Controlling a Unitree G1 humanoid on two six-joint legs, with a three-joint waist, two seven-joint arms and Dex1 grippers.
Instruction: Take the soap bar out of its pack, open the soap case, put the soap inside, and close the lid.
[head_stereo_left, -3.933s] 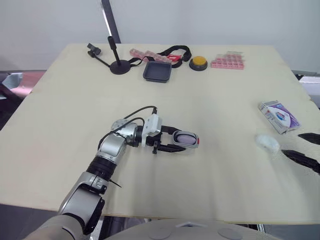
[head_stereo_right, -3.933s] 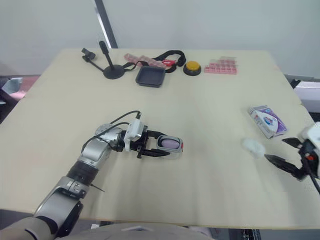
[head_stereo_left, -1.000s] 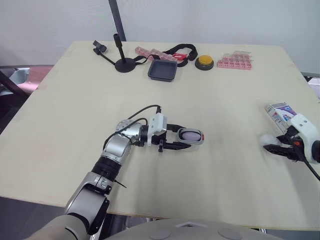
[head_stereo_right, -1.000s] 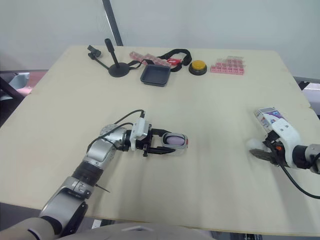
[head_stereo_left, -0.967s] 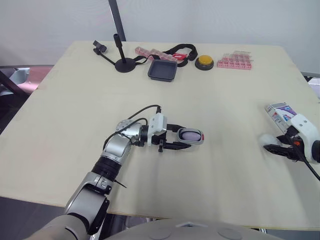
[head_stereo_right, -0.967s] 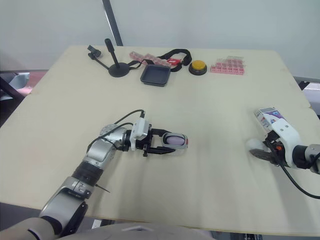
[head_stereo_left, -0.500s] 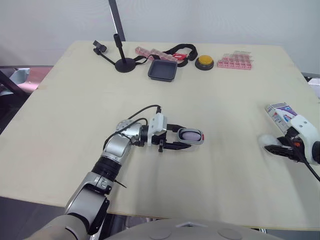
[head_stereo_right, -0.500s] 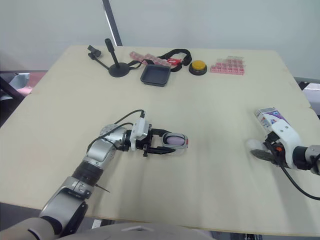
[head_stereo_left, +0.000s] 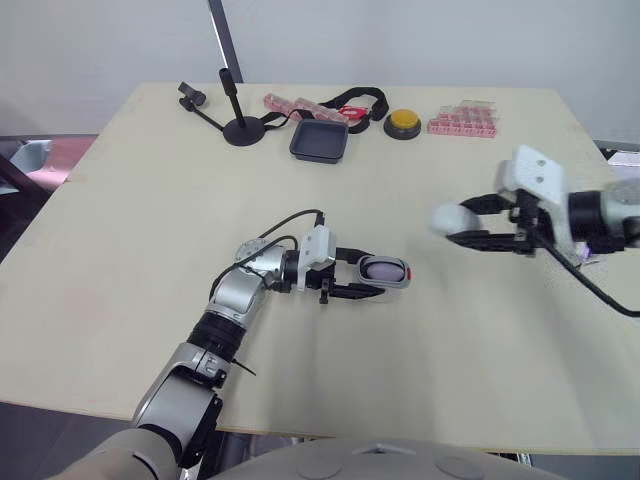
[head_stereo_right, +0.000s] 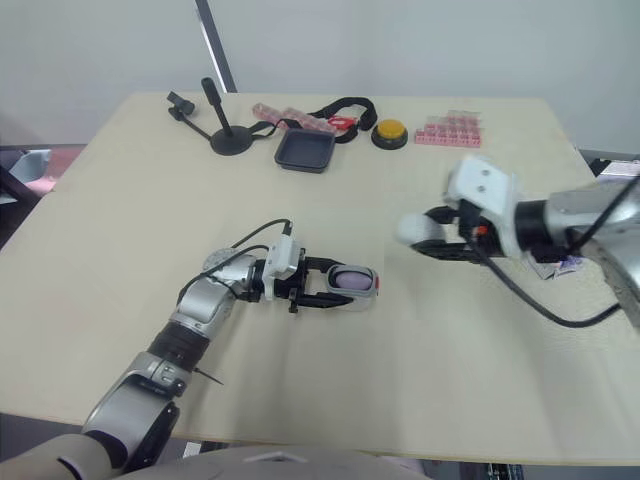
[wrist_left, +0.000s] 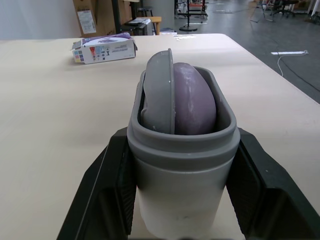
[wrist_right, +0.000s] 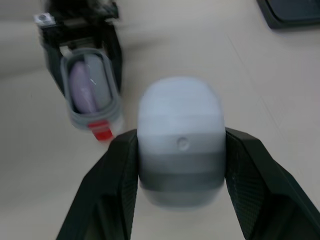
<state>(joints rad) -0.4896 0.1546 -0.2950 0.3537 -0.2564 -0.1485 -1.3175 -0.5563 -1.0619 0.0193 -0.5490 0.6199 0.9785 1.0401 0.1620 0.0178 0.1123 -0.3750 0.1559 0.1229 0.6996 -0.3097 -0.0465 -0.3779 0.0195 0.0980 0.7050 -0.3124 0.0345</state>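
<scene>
L gripper fingers are clamping soap case by its sides; purple soap is sitting inside, case held a little above tabletop nr centre. R gripper fingers are pinching lid, hanging above tabletop, right of case. Soap pack is lying nr right edge.

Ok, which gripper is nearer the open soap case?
Left. The left gripper has its jaws clamped on the soap case, purple bar inside. The right gripper is apart from it, off to the robot's right, holding the lid.
</scene>
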